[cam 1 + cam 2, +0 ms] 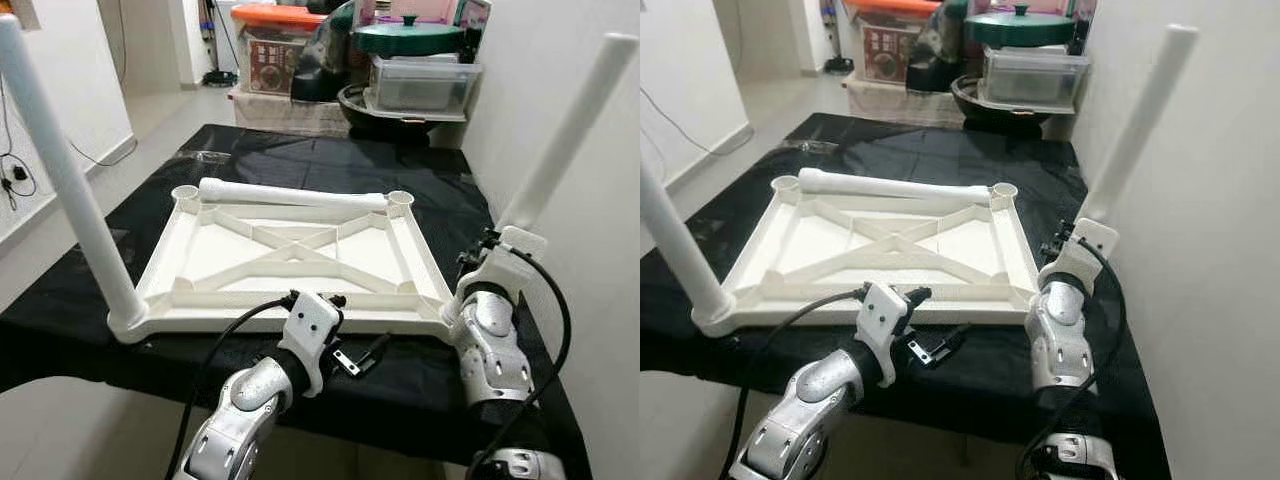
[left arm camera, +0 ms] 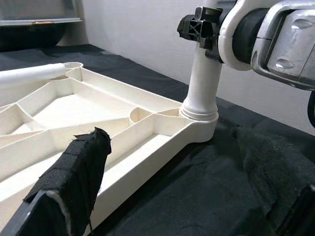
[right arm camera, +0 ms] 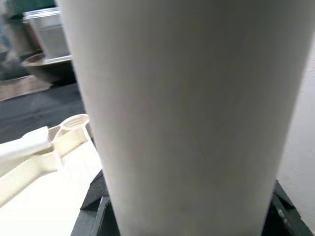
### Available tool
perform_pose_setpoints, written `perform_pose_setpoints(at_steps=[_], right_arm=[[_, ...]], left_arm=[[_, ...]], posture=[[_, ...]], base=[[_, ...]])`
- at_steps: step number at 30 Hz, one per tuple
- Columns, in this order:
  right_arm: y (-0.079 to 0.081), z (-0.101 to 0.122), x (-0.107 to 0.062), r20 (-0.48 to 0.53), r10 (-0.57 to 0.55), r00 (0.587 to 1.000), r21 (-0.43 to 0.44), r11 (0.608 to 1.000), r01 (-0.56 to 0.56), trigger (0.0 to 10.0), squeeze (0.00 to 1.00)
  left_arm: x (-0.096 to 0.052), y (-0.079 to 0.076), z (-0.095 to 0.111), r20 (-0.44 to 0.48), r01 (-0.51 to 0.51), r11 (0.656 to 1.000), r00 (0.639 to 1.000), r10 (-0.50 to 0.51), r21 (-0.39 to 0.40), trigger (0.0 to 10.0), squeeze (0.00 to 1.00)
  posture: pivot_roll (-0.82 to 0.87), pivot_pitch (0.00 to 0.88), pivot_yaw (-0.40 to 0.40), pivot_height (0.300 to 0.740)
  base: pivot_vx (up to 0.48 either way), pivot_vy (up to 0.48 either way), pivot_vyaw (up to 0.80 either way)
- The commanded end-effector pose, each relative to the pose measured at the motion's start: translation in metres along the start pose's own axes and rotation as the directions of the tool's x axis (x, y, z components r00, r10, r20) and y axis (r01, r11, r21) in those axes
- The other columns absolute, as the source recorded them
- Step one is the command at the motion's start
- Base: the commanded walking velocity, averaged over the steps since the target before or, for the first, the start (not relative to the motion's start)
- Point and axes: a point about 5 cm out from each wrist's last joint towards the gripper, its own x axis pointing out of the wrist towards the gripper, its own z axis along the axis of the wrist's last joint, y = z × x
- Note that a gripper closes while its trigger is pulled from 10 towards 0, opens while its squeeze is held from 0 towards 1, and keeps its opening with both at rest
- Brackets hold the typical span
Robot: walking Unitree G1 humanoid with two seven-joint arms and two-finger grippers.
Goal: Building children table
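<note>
The white children's tabletop (image 1: 290, 250) lies upside down on a black cloth. Upright white legs stand in its two near corners, one at the left (image 1: 70, 180) and one at the right (image 1: 565, 130). A third, loose leg (image 1: 290, 193) lies across the far edge between two empty corner sockets (image 1: 185, 192). My right gripper (image 1: 478, 255) is shut on the right leg just above its socket, and that leg (image 3: 187, 113) looms close in the right wrist view. My left gripper (image 1: 360, 358) is open and holds nothing, just in front of the tabletop's near edge, with its fingers (image 2: 74, 182) spread wide.
The black-covered table (image 1: 420, 170) ends close in front of me. A white wall (image 1: 590, 300) runs along the right side, right next to the right leg. Storage boxes and a green-lidded pot (image 1: 410, 40) are stacked behind the table. Open floor lies to the left.
</note>
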Motion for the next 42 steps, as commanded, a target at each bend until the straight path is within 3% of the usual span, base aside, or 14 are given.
perform_pose_setpoints(at_steps=[1, 3, 4, 5, 6, 7, 9, 10, 19, 27, 37, 38, 40, 42], right_arm=[[-0.014, -0.018, 0.001, -0.098, -0.09, 0.991, 0.057, 0.994, 0.096, 5.3, 0.0], [-0.009, -0.019, 0.001, -0.101, -0.086, 0.991, 0.061, 0.994, 0.093, 5.3, 0.0], [-0.005, -0.018, 0.002, -0.094, -0.063, 0.994, 0.069, 0.995, 0.07, 10.0, 0.0], [0.003, -0.017, 0.003, -0.081, -0.026, 0.996, 0.084, 0.996, 0.033, 10.0, 0.56], [0.003, -0.017, 0.003, -0.081, -0.026, 0.996, 0.084, 0.996, 0.033, 10.0, 0.56], [0.009, -0.012, 0.004, -0.048, 0.044, 0.998, 0.076, 0.996, -0.041, 10.0, 1.0], [0.008, -0.008, 0.005, -0.023, 0.065, 0.998, 0.066, 0.996, -0.063, 10.0, 1.0], [0.009, -0.005, 0.006, -0.005, 0.107, 0.994, 0.075, 0.991, -0.106, 10.0, 0.0], [0.011, 0.005, 0.011, -0.007, 0.481, 0.877, 0.126, 0.87, -0.477, 10.0, 0.0], [0.01, 0.021, -0.015, -0.09, 0.947, 0.307, 0.054, 0.312, -0.948, 10.0, 0.0], [0.022, 0.017, -0.029, -0.12, 0.991, 0.051, 0.096, 0.063, -0.993, 10.0, 0.0], [0.024, 0.015, -0.03, -0.131, 0.991, 0.03, 0.096, 0.042, -0.994, 5.0, 0.0], [0.026, 0.013, -0.028, -0.145, 0.989, 0.04, 0.097, 0.054, -0.994, 0.0, 0.0], [0.026, 0.012, -0.027, -0.15, 0.988, 0.043, 0.104, 0.059, -0.993, 0.0, 0.0]], left_arm=[[-0.001, -0.001, -0.001, -0.003, 0.003, 1.0, 1.0, -0.003, -0.002, 10.0, 0.0], [0.0, -0.001, -0.001, -0.002, 0.002, 1.0, 1.0, -0.002, -0.003, 10.0, 0.0], [0.0, -0.001, -0.001, -0.002, 0.001, 1.0, 1.0, -0.001, -0.003, 10.0, 0.0], [0.0, -0.001, -0.001, -0.002, 0.001, 1.0, 1.0, -0.001, -0.004, 10.0, 0.0], [0.0, -0.001, -0.001, -0.002, 0.001, 1.0, 1.0, -0.001, -0.004, 10.0, 0.0], [0.0, -0.001, -0.001, -0.002, 0.001, 1.0, 1.0, -0.001, -0.005, 10.0, 0.0], [0.0, -0.001, -0.001, -0.001, 0.001, 1.0, 1.0, -0.001, -0.005, 10.0, 0.0], [0.0, -0.001, -0.001, -0.001, 0.001, 1.0, 1.0, -0.001, -0.006, 10.0, 0.0], [0.001, -0.001, 0.001, 0.002, 0.002, 1.0, 1.0, -0.002, -0.003, 10.0, 0.0], [0.002, -0.001, 0.002, 0.006, 0.006, 1.0, 1.0, -0.006, 0.002, 10.0, 0.0], [0.001, -0.001, 0.002, 0.005, 0.006, 1.0, 1.0, -0.006, 0.004, 10.0, 0.0], [0.001, -0.001, 0.002, 0.005, 0.006, 1.0, 1.0, -0.006, 0.004, 10.0, 0.0], [0.001, -0.001, 0.002, 0.005, 0.006, 1.0, 1.0, -0.006, 0.004, 10.0, 0.0], [0.001, -0.001, 0.002, 0.005, 0.006, 1.0, 1.0, -0.006, 0.004, 10.0, 0.0]], posture=[[0.07, 0.0, -0.05, 0.74], [0.07, 0.0, -0.05, 0.74], [0.07, 0.0, -0.05, 0.74], [0.07, 0.0, -0.05, 0.74], [0.07, 0.0, -0.05, 0.74], [0.07, 0.0, -0.05, 0.74], [0.07, 0.0, -0.051, 0.74], [0.07, 0.0, -0.051, 0.74], [0.07, 0.0, -0.054, 0.74], [0.07, 0.0, -0.052, 0.74], [0.09, 0.0, -0.06, 0.74], [0.09, 0.0, -0.06, 0.74], [0.08, 0.0, -0.061, 0.74], [0.08, 0.0, -0.061, 0.74]], base=[[0.0, 0.0, 0.0], [0.0, 0.0, 0.0], [0.0, 0.0, 0.0], [0.0, 0.0, 0.0], [0.0, 0.0, 0.0], [0.0, 0.0, 0.0], [0.0, 0.0, 0.0], [0.0, 0.0, 0.0], [0.0, 0.0, 0.0], [0.0, 0.0, 0.0], [0.0, 0.0, 0.0], [0.0, 0.0, 0.0], [0.0, 0.0, 0.0], [0.0, 0.0, 0.0]])
